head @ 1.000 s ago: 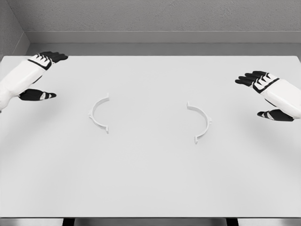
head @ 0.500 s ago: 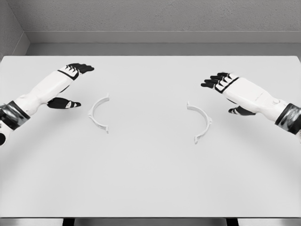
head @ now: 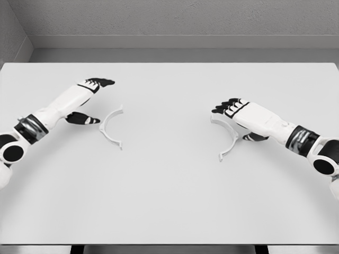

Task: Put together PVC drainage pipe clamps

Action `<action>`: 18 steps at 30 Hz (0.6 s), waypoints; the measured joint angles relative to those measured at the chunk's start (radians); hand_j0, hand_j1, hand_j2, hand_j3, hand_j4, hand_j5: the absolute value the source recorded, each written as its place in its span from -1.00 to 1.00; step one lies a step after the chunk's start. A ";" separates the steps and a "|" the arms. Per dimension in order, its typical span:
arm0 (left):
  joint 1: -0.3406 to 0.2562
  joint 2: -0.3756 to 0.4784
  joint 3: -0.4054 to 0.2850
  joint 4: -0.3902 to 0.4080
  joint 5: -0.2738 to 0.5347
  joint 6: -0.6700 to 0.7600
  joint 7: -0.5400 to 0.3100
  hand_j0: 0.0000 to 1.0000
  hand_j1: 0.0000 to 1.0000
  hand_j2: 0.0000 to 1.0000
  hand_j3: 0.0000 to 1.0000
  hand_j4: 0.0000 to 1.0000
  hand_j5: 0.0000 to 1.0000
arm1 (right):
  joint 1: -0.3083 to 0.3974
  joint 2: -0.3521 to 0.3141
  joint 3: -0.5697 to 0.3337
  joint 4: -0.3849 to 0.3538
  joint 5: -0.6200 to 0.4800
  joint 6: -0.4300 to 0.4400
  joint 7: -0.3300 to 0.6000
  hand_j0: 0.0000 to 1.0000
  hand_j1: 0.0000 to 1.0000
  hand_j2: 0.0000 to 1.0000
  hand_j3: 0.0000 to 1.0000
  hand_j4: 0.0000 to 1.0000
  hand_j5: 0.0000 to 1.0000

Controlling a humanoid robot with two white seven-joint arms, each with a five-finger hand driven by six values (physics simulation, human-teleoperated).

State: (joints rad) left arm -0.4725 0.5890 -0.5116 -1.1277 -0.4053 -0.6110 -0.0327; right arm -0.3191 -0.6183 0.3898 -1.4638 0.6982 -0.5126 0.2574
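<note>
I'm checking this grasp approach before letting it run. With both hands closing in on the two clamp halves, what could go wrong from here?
1. The left clamp half and right clamp half are thin arcs lying flat on the table; fingers may slide them instead of getting under.
2. The right hand partly hides its half, so a grip may be hard to confirm.
3. The left hand is beside its half and might push it away.

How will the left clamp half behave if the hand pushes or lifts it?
The left clamp half is a thin arc lying flat on the table, so it probably slides or spins rather than rolls. It looks light, and maybe slightly springy.
</note>
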 measured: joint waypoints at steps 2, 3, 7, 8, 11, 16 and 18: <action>0.000 -0.003 -0.012 0.006 0.000 0.000 0.000 1.00 1.00 1.00 1.00 1.00 1.00 | 0.000 0.000 0.001 0.000 0.000 0.000 0.000 1.00 1.00 1.00 1.00 1.00 1.00; 0.000 -0.004 -0.016 0.008 0.002 0.000 0.001 1.00 1.00 1.00 1.00 1.00 1.00 | 0.000 0.001 0.001 0.000 0.000 0.000 0.001 1.00 1.00 1.00 1.00 1.00 1.00; 0.000 -0.005 -0.025 0.012 0.002 0.000 0.000 1.00 1.00 1.00 1.00 1.00 1.00 | 0.000 0.005 0.010 0.000 0.002 0.004 0.000 1.00 1.00 1.00 1.00 1.00 1.00; 0.000 -0.005 -0.026 0.012 0.002 0.000 0.000 1.00 1.00 1.00 1.00 1.00 1.00 | 0.000 0.006 0.012 -0.001 0.002 0.005 0.000 1.00 1.00 1.00 1.00 1.00 1.00; 0.000 -0.005 -0.027 0.015 0.002 0.000 0.000 1.00 1.00 1.00 1.00 1.00 1.00 | 0.000 0.010 0.015 -0.002 0.004 0.006 0.000 1.00 1.00 1.00 1.00 1.00 1.00; -0.002 0.003 -0.013 0.014 0.014 0.000 0.002 1.00 1.00 1.00 1.00 1.00 1.00 | 0.000 0.013 0.016 -0.009 0.006 0.007 0.001 1.00 1.00 1.00 1.00 1.00 1.00; -0.002 0.005 -0.005 0.013 0.016 0.000 0.002 1.00 1.00 1.00 1.00 1.00 1.00 | 0.000 0.014 0.016 -0.015 0.006 0.007 0.001 1.00 1.00 1.00 1.00 1.00 1.00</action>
State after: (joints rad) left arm -0.4740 0.5936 -0.5171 -1.1144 -0.3892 -0.6110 -0.0302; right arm -0.3191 -0.6046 0.4056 -1.4791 0.7047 -0.5056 0.2583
